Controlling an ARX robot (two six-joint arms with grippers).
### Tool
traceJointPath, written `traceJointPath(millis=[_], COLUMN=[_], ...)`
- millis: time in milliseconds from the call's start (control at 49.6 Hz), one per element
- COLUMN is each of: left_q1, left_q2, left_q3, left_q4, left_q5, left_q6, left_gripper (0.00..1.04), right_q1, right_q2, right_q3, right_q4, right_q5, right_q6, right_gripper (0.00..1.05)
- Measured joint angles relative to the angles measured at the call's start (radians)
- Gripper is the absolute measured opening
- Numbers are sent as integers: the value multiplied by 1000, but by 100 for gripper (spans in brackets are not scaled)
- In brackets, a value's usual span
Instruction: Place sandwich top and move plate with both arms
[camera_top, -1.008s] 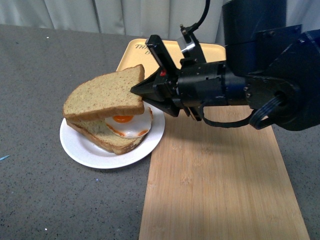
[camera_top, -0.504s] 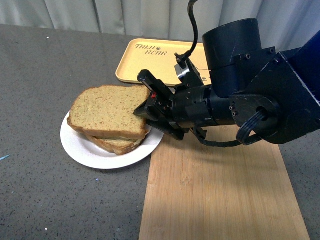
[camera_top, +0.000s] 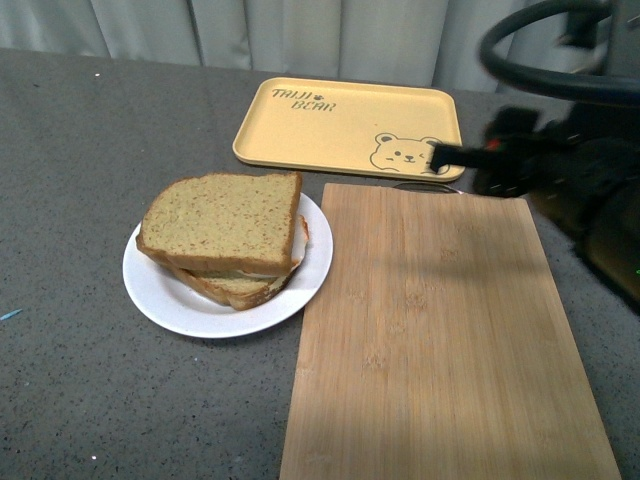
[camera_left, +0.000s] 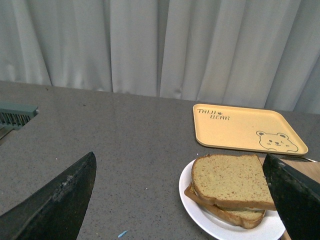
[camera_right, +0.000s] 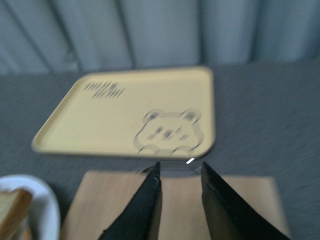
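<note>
The sandwich top (camera_top: 222, 220) is a tan speckled slice with a brown crust. It lies flat on the lower slice on the white plate (camera_top: 170, 300), left of the wooden board. It also shows in the left wrist view (camera_left: 232, 181) on the plate (camera_left: 200, 220). My right gripper (camera_top: 445, 155) is open and empty, blurred, at the far right above the board's back edge; in its own view (camera_right: 180, 171) the jaws stand slightly apart over the board. My left gripper (camera_left: 180, 190) is open wide, empty, well short of the plate. The egg is mostly hidden under the top slice, its edge showing at the right.
A wooden cutting board (camera_top: 440, 340) lies right of the plate, touching its rim. A yellow bear tray (camera_top: 340, 125) sits behind both and shows in the right wrist view (camera_right: 130, 112). Grey tabletop all around; white curtain at the back.
My right gripper let go of the top slice, which now lies flat on the sandwich. The right arm pulled back to the right, away from the plate.
</note>
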Motion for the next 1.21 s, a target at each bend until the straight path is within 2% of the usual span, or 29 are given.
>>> traceJointPath(millis=[60,141,302,363,403,524,826,927,1209], left_q1=[0,0,0,0,0,0,0,0,0], left_q2=[0,0,0,0,-1,-3,-3,-3,-3], left_q3=[0,0,0,0,0,0,0,0,0], left_q4=[0,0,0,0,0,-2,-2,-2,-2], left_q5=[0,0,0,1,-2,-2,0,0,0], left_q6=[0,0,0,0,0,0,0,0,0], left_gripper=[98,98,98,98,98,98,98,98,98], right_q1=[-25,-50,-70,-94,-139,-214,-263,-330,-354], right_q2=[-65,-121,-153,-190,-321,-624,-883,-1077,-1323], right_q3=[-62,-116,-167,-210,-327,-481,-554,-558,-577], right_q4=[85,141,157,153,130,46,-147,-355,-559], right_q5=[44,47,50,11,-56,-85,-139,-222,-227], right_q6=[-57,-95,-111,-134,-174,-205,-214,-216,-216], right_gripper=[13,1,1,1,1,1,1,1,1])
